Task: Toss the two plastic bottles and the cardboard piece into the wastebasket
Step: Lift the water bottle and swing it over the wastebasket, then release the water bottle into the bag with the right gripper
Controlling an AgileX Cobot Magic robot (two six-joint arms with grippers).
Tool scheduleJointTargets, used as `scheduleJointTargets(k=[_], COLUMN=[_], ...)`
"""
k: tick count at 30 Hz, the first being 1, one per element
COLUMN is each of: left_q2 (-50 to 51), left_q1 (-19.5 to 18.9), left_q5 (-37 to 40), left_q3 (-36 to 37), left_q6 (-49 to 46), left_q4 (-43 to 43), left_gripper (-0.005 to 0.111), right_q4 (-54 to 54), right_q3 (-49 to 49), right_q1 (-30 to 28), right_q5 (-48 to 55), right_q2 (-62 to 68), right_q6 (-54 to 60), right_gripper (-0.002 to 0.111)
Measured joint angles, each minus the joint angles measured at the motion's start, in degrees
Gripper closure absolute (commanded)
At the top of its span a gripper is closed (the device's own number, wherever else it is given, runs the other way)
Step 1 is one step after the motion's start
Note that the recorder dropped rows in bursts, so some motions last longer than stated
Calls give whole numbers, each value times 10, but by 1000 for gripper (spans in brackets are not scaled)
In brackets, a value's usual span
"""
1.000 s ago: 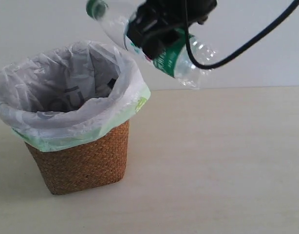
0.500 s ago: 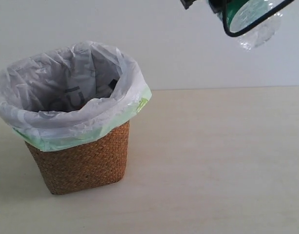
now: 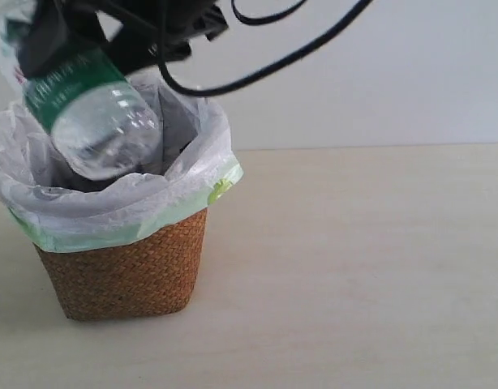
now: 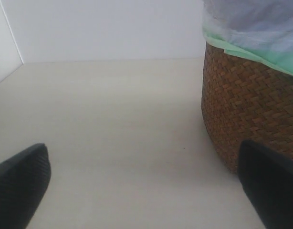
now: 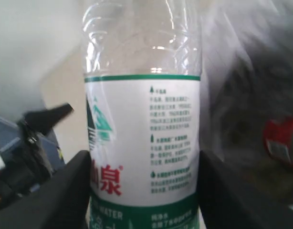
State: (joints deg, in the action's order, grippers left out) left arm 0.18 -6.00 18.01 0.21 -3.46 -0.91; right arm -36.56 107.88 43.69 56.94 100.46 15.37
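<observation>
One green-label bottle [image 3: 91, 121] clamped in right gripper [image 5: 144, 191] over basket [image 3: 123, 267] (tilted, base down); left gripper [image 4: 144, 183] spread apart beside basket.

We see the wastebasket [image 3: 123, 275] standing on the counter [image 3: 354, 267], left in the exterior view. Above its opening our right gripper [image 5: 144, 191] holds 1 bottle [image 3: 95, 121] tilted; our left gripper [image 4: 144, 183] hangs low just beside the wastebasket.

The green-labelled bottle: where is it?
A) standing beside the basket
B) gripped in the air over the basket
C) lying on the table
B: the right gripper clamps the bottle by its label, and its base hangs at the bag-lined mouth of the basket, off the table.
</observation>
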Motion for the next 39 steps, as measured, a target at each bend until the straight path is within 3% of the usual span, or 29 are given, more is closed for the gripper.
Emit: scheduleJointTargets(k=[4, 7, 10, 15, 18, 23, 28, 30, 31, 34, 35, 36, 39], left_q2=[0, 0, 0, 0, 0, 0, 0, 0, 0, 0, 0, 0, 0], left_q1=[0, 0, 0, 0, 0, 0, 0, 0, 0, 0, 0, 0, 0], left_q5=[0, 0, 0, 0, 0, 0, 0, 0, 0, 0, 0, 0, 0], left_q3=[0, 0, 0, 0, 0, 0, 0, 0, 0, 0, 0, 0, 0], left_q6=[0, 0, 0, 0, 0, 0, 0, 0, 0, 0, 0, 0, 0], left_q4=[0, 0, 0, 0, 0, 0, 0, 0, 0, 0, 0, 0, 0], left_gripper=[-1, -1, -1, -1, -1, -1, -1, -1, -1, -1, -1, -1, -1], right_q4=[-29, 24, 185, 568, 714, 719, 520, 377, 294, 108, 87, 84, 156], right_q3=[6, 6, 6, 6, 1, -1, -1, 3, 9, 35, 42, 49, 54], right_q1=[0, 0, 0, -1, -10, -22, -25, -25, -25, -24, -22, -21, -22], right_q5=[-34, -30, -11, 97, 123, 131, 117, 64, 25, -72, -90, -112, -127], right_q2=[-4, -4, -4, -6, -15, -24, 1, 12, 17, 20, 19, 15, 9], right_q6=[22, 18, -54, -264, -345, -420, -384, -325, -284, -140, -132, -149, -222], right_gripper=[108, 108, 108, 108, 108, 108, 108, 98, 88, 36, 12, 4, 7])
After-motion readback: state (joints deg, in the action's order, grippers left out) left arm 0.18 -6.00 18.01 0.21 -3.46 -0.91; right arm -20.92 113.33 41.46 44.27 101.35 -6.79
